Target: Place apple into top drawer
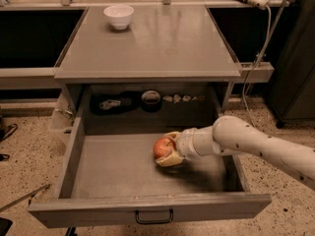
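The gripper (pixel 170 149), clamped on the apple (pixel 162 147), sits low inside the open top drawer (pixel 147 208) (near its floor), probably so the fruit lands gently on release.

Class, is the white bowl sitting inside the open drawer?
No, the bowl stands on the tabletop, while the tool grips the apple inside the top drawer.
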